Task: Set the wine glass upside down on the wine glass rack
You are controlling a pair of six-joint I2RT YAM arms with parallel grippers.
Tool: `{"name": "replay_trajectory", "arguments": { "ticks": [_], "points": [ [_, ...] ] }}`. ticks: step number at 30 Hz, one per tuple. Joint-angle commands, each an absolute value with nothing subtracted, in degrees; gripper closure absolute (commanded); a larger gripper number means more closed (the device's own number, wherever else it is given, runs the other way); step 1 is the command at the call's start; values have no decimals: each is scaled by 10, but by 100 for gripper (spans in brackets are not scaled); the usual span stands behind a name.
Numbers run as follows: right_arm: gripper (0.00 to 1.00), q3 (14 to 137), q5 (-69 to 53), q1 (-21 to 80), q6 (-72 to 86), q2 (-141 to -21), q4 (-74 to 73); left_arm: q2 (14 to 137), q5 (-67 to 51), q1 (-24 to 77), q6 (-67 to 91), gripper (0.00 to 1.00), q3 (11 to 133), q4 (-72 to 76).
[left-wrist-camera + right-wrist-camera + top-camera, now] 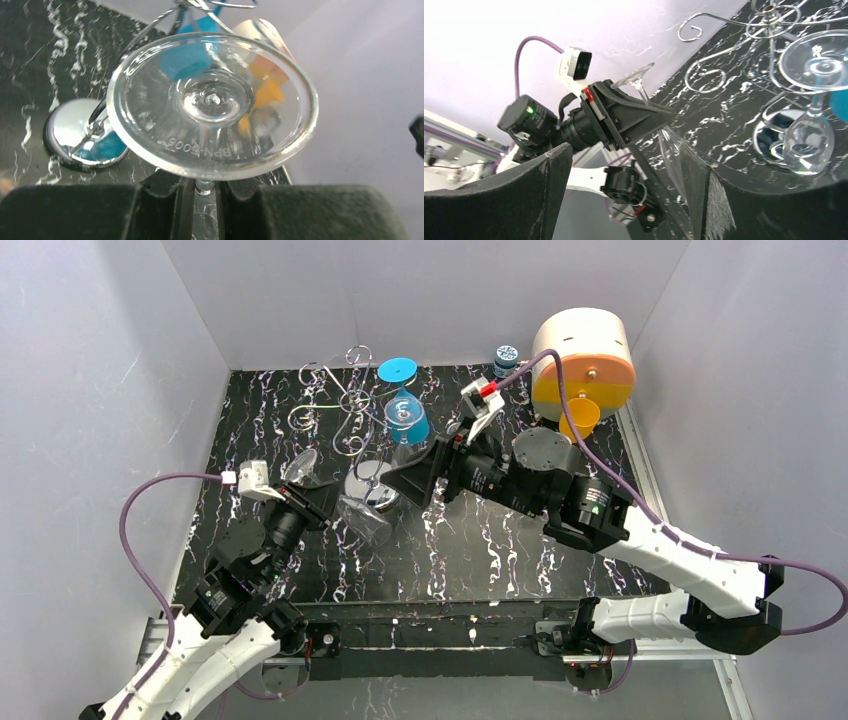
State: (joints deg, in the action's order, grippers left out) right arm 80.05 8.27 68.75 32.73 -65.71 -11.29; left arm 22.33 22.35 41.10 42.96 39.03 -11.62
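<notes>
A clear wine glass (362,521) lies tilted in my left gripper (303,500), bowl toward the table's middle, foot (301,465) toward the back. In the left wrist view the round foot (212,100) fills the frame and my left gripper (210,192) is shut on the stem just under it. The wine glass rack (340,405), silver wire scrolls on a chrome base (369,490), stands just behind. My right gripper (408,482) is open beside the base; in its own view my right gripper (629,195) has the held glass's bowl (676,165) against its right finger (724,200).
Another clear glass (808,145) hangs foot-up on the rack's right side, with a blue glass (400,390) behind it. A beige and orange drum (585,360) with an orange funnel and a blue-capped bottle (506,358) stand at the back right. Grey walls enclose the black mat.
</notes>
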Motion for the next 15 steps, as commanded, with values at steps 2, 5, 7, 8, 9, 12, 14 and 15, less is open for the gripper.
{"name": "replay_trajectory", "arguments": {
  "ticks": [2, 5, 7, 8, 9, 12, 14, 15],
  "points": [
    [14, 857, 61, 689, 412, -679, -113, 211, 91, 414, 231, 100, 413, -24],
    [15, 870, 37, 689, 445, -699, -115, 217, 38, 414, 177, 100, 429, -27],
    [16, 883, 26, 689, 466, -715, -121, 227, 5, 413, 149, 100, 441, -32],
    [16, 891, 23, 689, 476, -723, -127, 231, -14, 414, 131, 100, 446, -33],
    [16, 901, 22, 689, 485, -734, -133, 235, -31, 414, 119, 100, 450, -34],
    [20, 929, 30, 688, 516, -764, -166, 250, -66, 414, 93, 100, 461, -36],
    [25, 955, 40, 688, 533, -786, -196, 262, -79, 414, 85, 100, 470, -40],
    [27, 966, 42, 688, 537, -795, -209, 266, -84, 414, 81, 100, 474, -40]
  ]
}}
